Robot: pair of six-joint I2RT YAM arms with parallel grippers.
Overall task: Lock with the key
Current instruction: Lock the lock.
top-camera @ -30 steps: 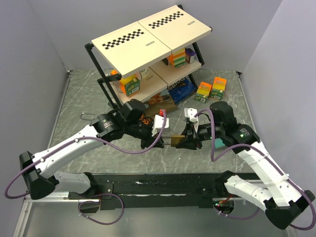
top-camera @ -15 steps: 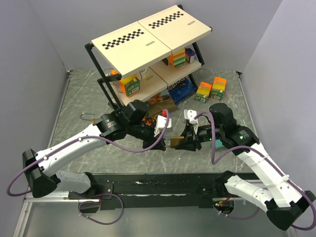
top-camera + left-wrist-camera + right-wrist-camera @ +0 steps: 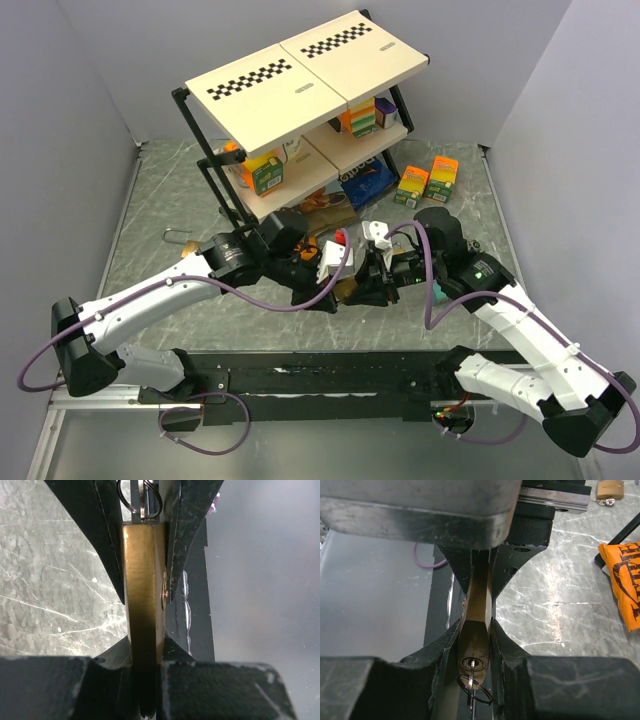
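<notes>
One padlock (image 3: 142,595) between four fingers (image 3: 105,540)

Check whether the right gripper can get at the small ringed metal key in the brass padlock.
Probably yes. The small ringed metal key sits between the fingers of the right gripper, with nothing between, and the left gripper clamps the brass padlock. Whether those fingers are pinching it is unclear.

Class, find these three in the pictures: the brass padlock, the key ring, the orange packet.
brass padlock (image 3: 144,580), left wrist view, on its narrow brass side face.
key ring (image 3: 476,690), right wrist view, middle of the wire loop below the keyhole.
orange packet (image 3: 626,580), right wrist view, on its printed front.
</notes>
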